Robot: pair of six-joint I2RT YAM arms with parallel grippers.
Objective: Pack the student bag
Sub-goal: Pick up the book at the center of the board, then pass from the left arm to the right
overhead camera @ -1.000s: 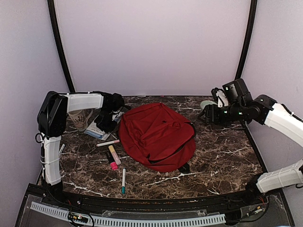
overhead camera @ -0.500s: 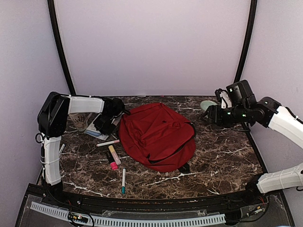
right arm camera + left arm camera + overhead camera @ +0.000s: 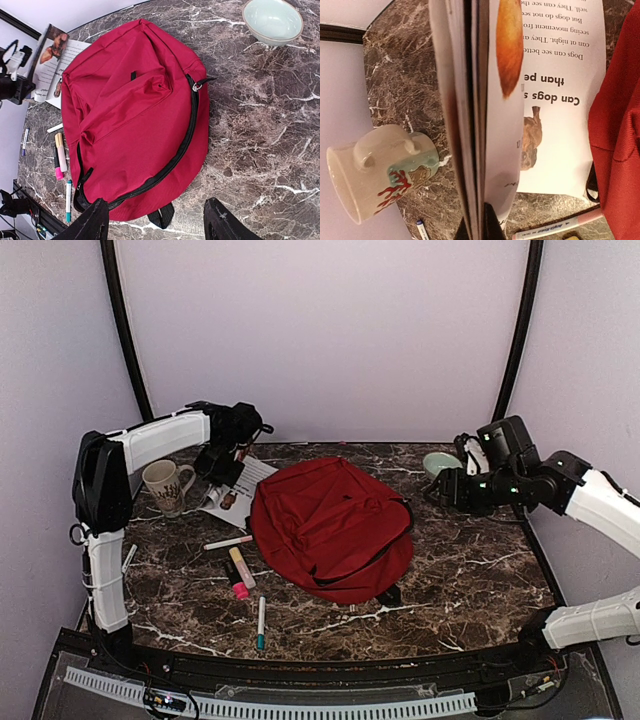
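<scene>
The student bag (image 3: 330,528) is a large red backpack lying flat mid-table, with its black zipper (image 3: 186,135) curving along one side. At the back left, my left gripper (image 3: 222,468) is shut on a thin picture book (image 3: 240,482) and holds it tilted up off the table beside the bag's left edge. In the left wrist view the book's edge (image 3: 470,125) runs straight up from the fingers (image 3: 492,227), and a page about dogs hangs open toward the bag (image 3: 620,125). My right gripper (image 3: 442,488) hovers open, holding nothing, over the table just right of the bag.
A cream mug (image 3: 167,485) stands left of the book. Markers and pens lie left of the bag: a white marker (image 3: 229,542), a yellow highlighter (image 3: 242,567), a pink one (image 3: 236,585) and a teal pen (image 3: 261,623). A pale green bowl (image 3: 440,462) sits at the back right.
My left gripper closed on the book and raised it up and back. The right arm shifted slightly and stays open.
</scene>
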